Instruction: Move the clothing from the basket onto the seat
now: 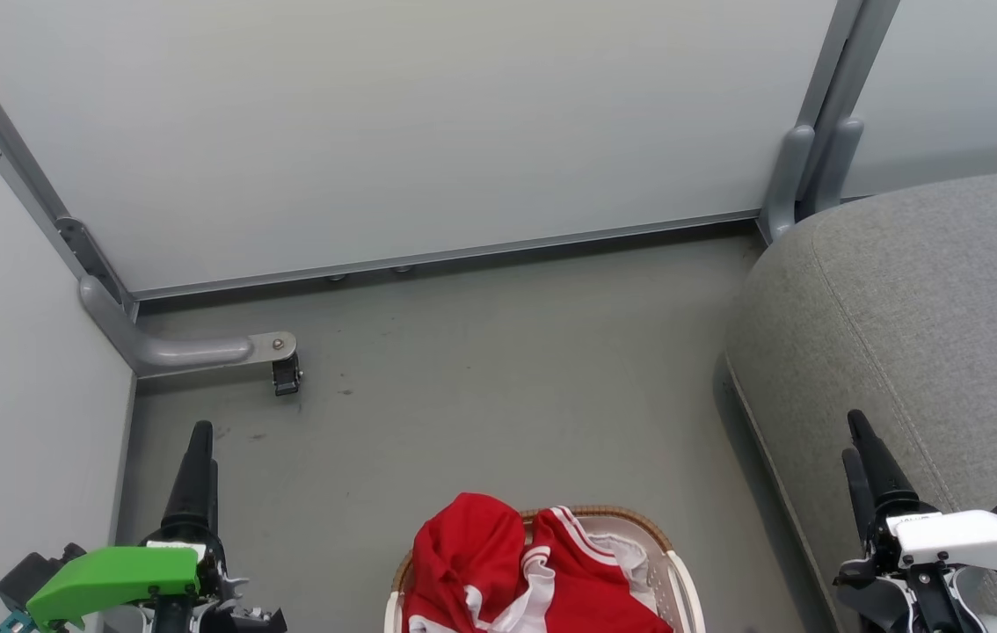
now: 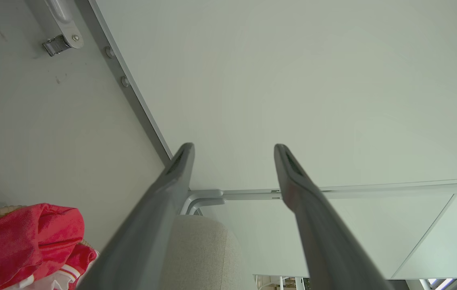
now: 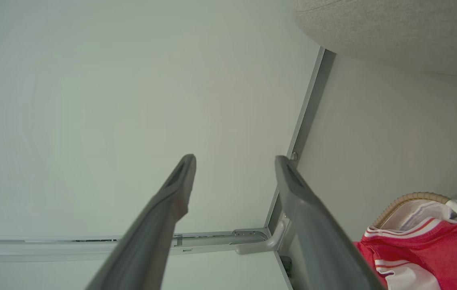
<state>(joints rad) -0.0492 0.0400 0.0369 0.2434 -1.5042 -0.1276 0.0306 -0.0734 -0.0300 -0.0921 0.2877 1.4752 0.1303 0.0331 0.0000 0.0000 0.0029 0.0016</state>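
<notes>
left hand (image 1: 198, 444) is sitting at the lower left of the head view under a green cover, pointing up the frame. in its wrist view the two fingers (image 2: 164, 201) are standing wide apart and gripping nothing, so it's released. right hand (image 1: 854, 435) is sitting at the lower right under a white cover, overlapping the left edge of the seat (image 1: 903, 290) in the frame. its wrist view is showing the same wide gap and no grip: released too.

clothing (image 1: 498, 571) is lying bunched in the basket (image 1: 639, 520) at bottom centre, red with white stripes and heaping above the brown woven rim. the white liner (image 1: 630, 554) is peeking out on the right side. the basket is standing on the grey floor (image 1: 507, 352), between the two hands and well apart from both. the seat is running down the right side of the frame, near the basket. pale partition panels (image 1: 375, 132) are closing off the top, and a grey caster foot (image 1: 286, 374) is sticking out at mid left.
</notes>
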